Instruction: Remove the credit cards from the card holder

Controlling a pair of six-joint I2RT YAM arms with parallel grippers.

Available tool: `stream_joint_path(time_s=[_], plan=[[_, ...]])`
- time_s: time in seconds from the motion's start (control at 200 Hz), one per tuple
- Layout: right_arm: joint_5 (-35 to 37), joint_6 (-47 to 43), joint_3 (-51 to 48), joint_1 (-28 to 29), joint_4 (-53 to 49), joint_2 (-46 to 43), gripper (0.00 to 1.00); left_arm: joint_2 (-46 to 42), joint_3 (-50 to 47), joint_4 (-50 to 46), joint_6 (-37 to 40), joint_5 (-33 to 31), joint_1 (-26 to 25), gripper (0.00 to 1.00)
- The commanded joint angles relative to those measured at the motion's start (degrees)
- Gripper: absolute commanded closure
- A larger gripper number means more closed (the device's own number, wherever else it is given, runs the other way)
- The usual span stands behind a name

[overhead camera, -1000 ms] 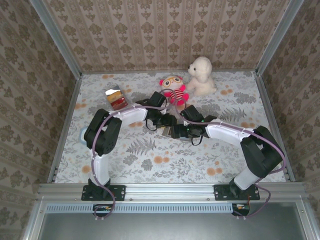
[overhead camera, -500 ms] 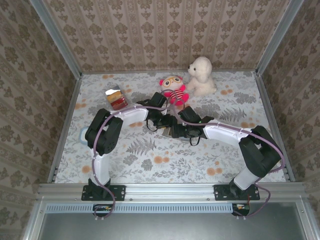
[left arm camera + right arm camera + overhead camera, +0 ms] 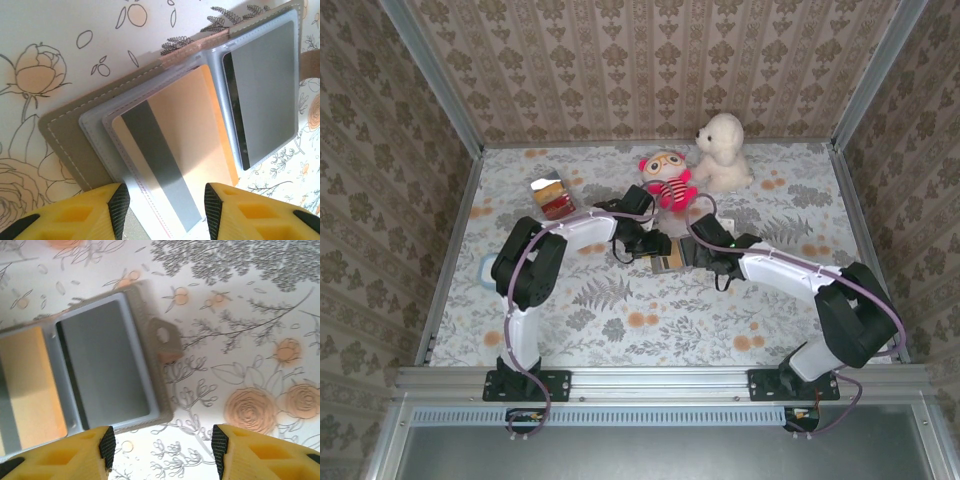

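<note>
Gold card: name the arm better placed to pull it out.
Left. The left gripper straddles the gold card at its near end, jaws half open; the right gripper sits over the card holder at its other leaf.

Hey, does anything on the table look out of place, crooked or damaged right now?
Nothing looks spilled or damaged. The card holder lies open and flat, skewed to the table edges, with a gold card and a grey card in its two leaves. Its snap tab sticks out sideways, which seems normal.

The card holder lies central on the table, a card in each leaf. Plush toys sit at the far edge, loose cards far-left
</note>
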Motion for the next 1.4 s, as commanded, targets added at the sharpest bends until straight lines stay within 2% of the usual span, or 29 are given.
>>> stream_joint_path(time_s=[0.0,0.125,0.24,0.35,0.59,0.695,1.02,1.2,1.395], plan=[[-2.0,0.1,1.0,-2.4,-2.6,-1.5,0.43,-2.7,0.8,-2.5,-0.1,-2.5,0.5,0.51],[-14.6,-4.5,2.6,-4.5,1.3,-0.2,0.44,-4.9,-0.5,-1.8,-1.7,-4.3,1.1,0.50],[-24.6,-8.0,7.8,-4.8,1.0,5.9,0.54,-7.4,-3.1,0.0,-4.2,-5.7,2.2,0.47],[-29.5,-8.2,12.3,-4.8,0.7,12.4,0.64,-9.8,-5.6,1.0,-6.0,-6.5,3.6,0.42],[-34.1,-7.5,18.8,-5.0,0.8,22.0,0.67,-14.3,-10.4,1.2,-7.3,-7.8,5.9,0.37],[-34.1,-7.8,21.5,-4.6,-0.9,24.8,0.68,-15.7,-12.4,1.2,-7.8,-8.6,6.9,0.36],[-33.9,-6.8,22.3,-0.5,-2.5,27.1,0.71,-18.0,-16.6,2.5,-9.2,-8.4,8.7,0.34],[-43.3,2.2,17.3,0.7,4.9,23.9,0.71,-20.2,-21.8,8.1,-13.2,-6.3,8.6,0.42],[-42.1,3.0,16.8,-0.7,5.5,21.9,0.71,-23.2,-26.5,14.4,-16.5,-5.0,8.6,0.54]])
